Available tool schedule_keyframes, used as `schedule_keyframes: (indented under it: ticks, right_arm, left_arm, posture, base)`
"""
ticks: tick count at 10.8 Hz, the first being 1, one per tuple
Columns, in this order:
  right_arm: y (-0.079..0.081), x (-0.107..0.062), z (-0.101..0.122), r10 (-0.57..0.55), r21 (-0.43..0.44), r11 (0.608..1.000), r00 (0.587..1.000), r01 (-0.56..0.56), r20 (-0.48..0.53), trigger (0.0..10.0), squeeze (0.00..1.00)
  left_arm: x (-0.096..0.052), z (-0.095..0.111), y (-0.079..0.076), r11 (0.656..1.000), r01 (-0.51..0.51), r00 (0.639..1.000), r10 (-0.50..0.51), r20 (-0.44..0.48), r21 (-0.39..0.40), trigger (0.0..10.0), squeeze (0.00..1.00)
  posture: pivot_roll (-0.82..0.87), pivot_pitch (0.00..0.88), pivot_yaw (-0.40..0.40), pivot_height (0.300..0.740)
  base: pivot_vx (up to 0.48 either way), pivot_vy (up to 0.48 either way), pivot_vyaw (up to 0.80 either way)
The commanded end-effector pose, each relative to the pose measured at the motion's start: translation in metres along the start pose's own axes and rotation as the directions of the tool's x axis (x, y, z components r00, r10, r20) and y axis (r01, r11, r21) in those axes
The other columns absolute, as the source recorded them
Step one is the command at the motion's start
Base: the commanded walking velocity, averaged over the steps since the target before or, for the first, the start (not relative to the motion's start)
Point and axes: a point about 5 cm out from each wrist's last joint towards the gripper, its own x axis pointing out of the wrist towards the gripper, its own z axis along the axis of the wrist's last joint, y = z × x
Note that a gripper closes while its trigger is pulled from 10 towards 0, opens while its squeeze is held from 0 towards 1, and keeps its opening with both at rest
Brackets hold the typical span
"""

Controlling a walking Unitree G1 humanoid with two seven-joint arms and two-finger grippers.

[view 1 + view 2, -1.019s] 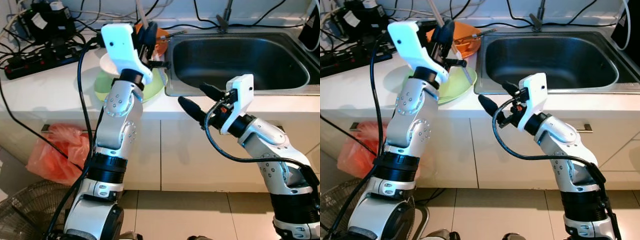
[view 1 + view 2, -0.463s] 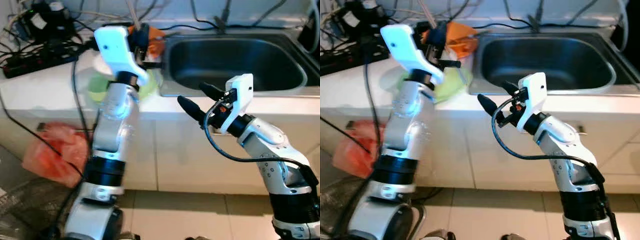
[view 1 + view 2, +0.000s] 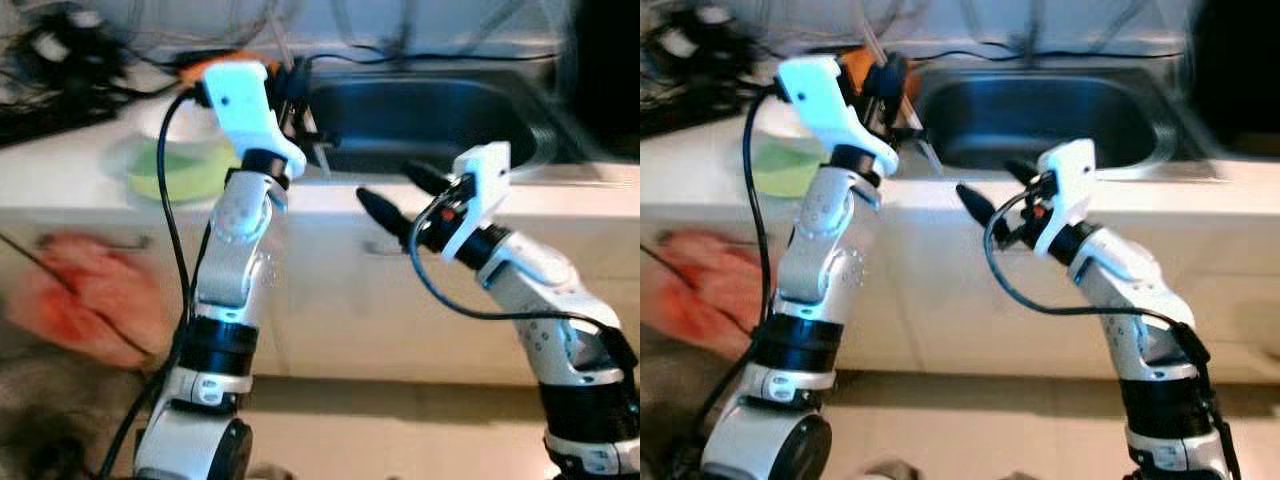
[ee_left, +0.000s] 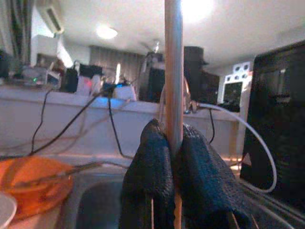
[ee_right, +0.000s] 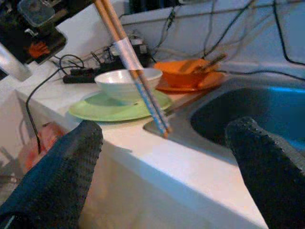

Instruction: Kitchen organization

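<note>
The left gripper [image 4: 174, 157] is pinching wooden, blue-tipped chopsticks [image 5: 135, 71] between its jaws, now nearer the sink [image 3: 440, 115], while the right gripper [image 5: 167, 176] is holding its jaws apart.

Both eye views blurred. Far-left counter clutter [image 3: 55, 45] unreadable, cables only smears. Red bag [image 3: 75, 300] under counter smeared, cut by left edge. Dark shape far right [image 3: 1240, 70] unidentifiable. Chopsticks [image 4: 173, 71] run out of frame top in left wrist view; lower end out of frame at bottom.
</note>
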Motion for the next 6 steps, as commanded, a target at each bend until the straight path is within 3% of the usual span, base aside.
schedule_keyframes:
  ticks: [1,3,6]
  right_arm:
    - [0.0027,0.002,0.004,0.006,-0.015,1.0,1.0,-0.006,0.014,10.0,0.77]
    - [0.001,0.0021,0.0051,-0.004,-0.016,1.0,1.0,0.005,0.019,10.0,0.77]
    - [0.0002,0.0028,0.006,-0.012,-0.014,1.0,1.0,0.013,0.024,10.0,0.78]
  left_arm:
    - [0.0001,-0.0002,0.007,1.0,-0.022,1.0,0.022,-0.007,0.015,0.0,0.0]
    - [-0.0004,-0.002,0.0105,0.999,-0.036,0.999,0.036,-0.015,0.014,0.0,0.0]
    - [-0.0005,-0.0034,0.0145,0.998,-0.055,0.998,0.055,-0.02,0.002,0.0,0.0]
  posture:
    - [-0.01,0.048,0.062,0.74]
    - [-0.01,0.05,0.06,0.74]
    - [-0.02,0.058,0.056,0.74]
  base:
    - [0.0,-0.349,0.0]
    - [0.0,-0.341,0.0]
    - [0.0,0.0,0.0]
